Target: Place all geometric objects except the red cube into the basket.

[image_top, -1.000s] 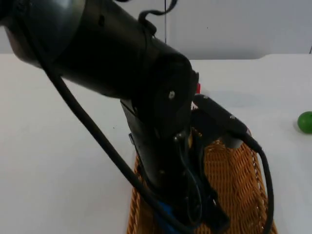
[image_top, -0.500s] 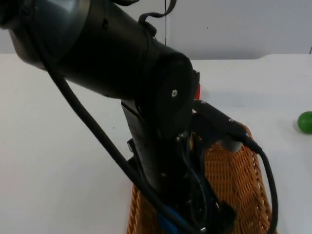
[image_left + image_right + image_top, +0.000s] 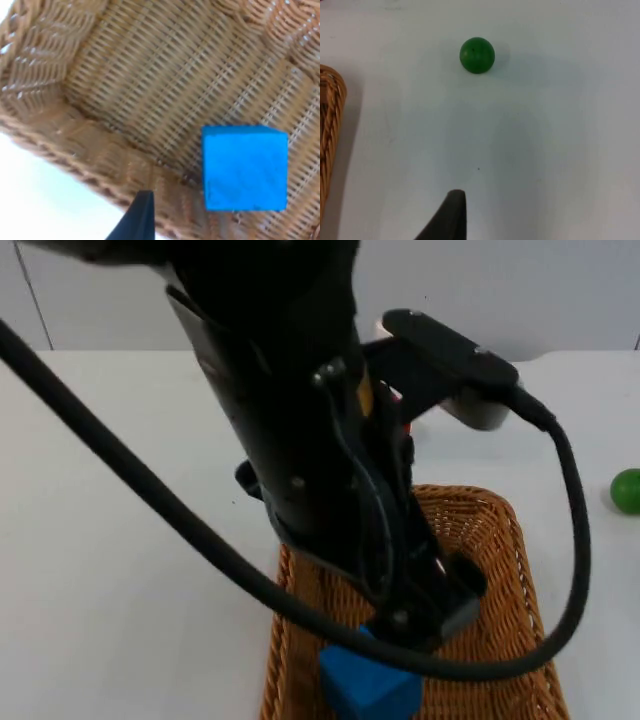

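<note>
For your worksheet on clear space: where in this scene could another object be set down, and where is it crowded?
Free: the basket floor beside the blue cube, and the white table around the green ball. Crowded: above the basket, where the left claw hangs over the cube.

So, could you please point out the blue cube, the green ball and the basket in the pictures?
blue cube [image 3: 245, 167]: left wrist view, middle of its upper face.
green ball [image 3: 477, 55]: right wrist view, centre of the ball.
basket [image 3: 500, 585]: top view, woven wall on its right side.
</note>
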Controlling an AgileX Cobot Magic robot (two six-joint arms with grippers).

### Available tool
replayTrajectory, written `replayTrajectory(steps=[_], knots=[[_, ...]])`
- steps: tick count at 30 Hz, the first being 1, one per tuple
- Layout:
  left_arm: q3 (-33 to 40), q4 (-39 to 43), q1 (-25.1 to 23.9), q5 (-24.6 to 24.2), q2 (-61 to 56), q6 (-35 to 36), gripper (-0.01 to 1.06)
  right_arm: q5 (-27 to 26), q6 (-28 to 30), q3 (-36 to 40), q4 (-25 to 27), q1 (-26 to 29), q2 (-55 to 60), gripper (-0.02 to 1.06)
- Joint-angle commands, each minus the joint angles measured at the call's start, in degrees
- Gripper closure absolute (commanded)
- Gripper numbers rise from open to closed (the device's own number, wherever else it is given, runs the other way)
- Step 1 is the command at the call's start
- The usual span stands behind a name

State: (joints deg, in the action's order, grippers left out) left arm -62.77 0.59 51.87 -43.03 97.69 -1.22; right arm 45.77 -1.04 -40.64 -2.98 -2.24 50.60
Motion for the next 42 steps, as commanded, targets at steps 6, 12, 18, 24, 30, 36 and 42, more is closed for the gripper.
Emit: replayTrajectory(steps=[6, 12, 18, 24, 30, 36, 42], knots=[[-0.27, 0.37, -7.91, -3.59, -1.17, 0.2, 0.0, 0.41, 0.46, -0.3, 0.32, 0.34, 0.05, 0.0], [-0.27, -0.59, -17.28, -8.1, -1.28, 0.2, 0.0, 0.66, 0.46, -0.3, 0.32, 0.34, 0.05, 0.0], [1.84, -0.59, -28.22, -8.59, -4.11, 0.2, 0.0, 0.64, 0.46, -0.3, 0.69, 0.34, 0.05, 0.0], [7.31, -1.84, -41.33, -7.03, -10.8, -0.28, 0.0, 0.64, 0.46, -0.3, 1.74, 0.34, 0.05, 0.0], [10.96, -6.4, -48.71, -5.17, -16.89, -2.02, 0.0, 0.53, 0.46, -0.3, 1.89, 0.34, 0.05, 0.0], [15.25, -9.72, -52.4, -4.25, -25.34, -5.14, 0.0, 0.53, 0.46, -0.3, 1.89, 0.34, 0.05, 0.0], [21.97, -10.19, -52.53, -3.01, -36.54, -5.22, 0.0, 0.53, 0.46, -0.3, 1.89, 0.34, 0.05, 0.0]])
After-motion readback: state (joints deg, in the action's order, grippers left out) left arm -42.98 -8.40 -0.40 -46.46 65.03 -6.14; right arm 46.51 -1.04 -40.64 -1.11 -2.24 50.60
